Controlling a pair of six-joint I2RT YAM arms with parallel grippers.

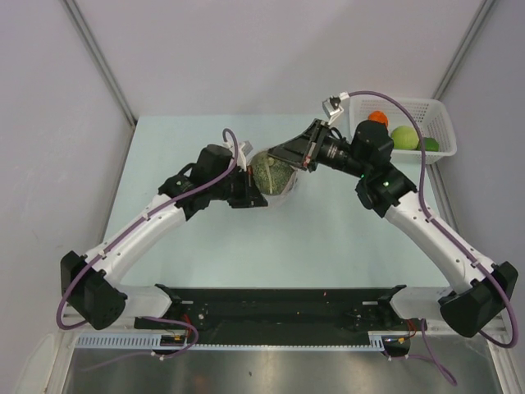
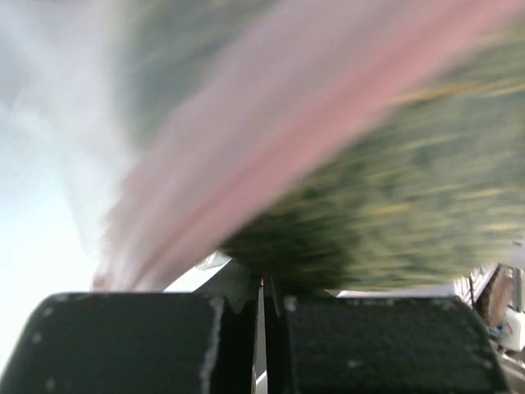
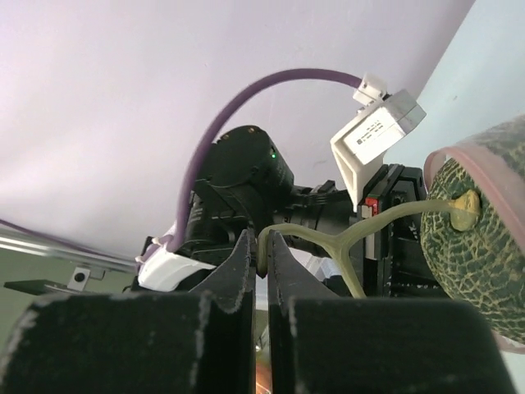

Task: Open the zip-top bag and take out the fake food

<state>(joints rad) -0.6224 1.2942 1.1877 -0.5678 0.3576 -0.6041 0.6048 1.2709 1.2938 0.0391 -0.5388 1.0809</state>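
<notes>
Left jaws: the left gripper (image 1: 253,195) is clenched to a thin slit in its wrist view (image 2: 262,289). The bag's (image 1: 283,182) film meets the fingertips there, so it grips the bag's left edge, though that view is badly blurred.
Right jaws: the right gripper (image 1: 277,156) is clamped nearly flat (image 3: 264,245) on the tip of the stem (image 3: 369,226).
Stem: pale green and T-shaped. One end sits between the right fingers, the other joins the melon (image 3: 480,263).
Melon look: a round, mottled green-brown head with a netted skin (image 1: 271,172). It fills the left wrist view as a green smear (image 2: 394,213).
Bag look: clear crinkly plastic with a pink zip strip. The strip loops round the melon's stem end (image 3: 492,160) and crosses the left wrist view as a broad slanting band (image 2: 271,139).
Bag place: mid-table (image 1: 328,238), between the two grippers and touching only the left one. Whether it rests on the table or hangs above it cannot be told.
Pointing: the bag's mouth and the melon's stem face the right gripper. The stem's long axis runs from melon to fingers.
Basket: a white mesh basket (image 1: 440,111) stands at the far right corner, well apart from the bag.
Basket contents: an orange ball (image 1: 377,116), a pale green piece (image 1: 403,136) and a dark green piece (image 1: 429,145).
</notes>
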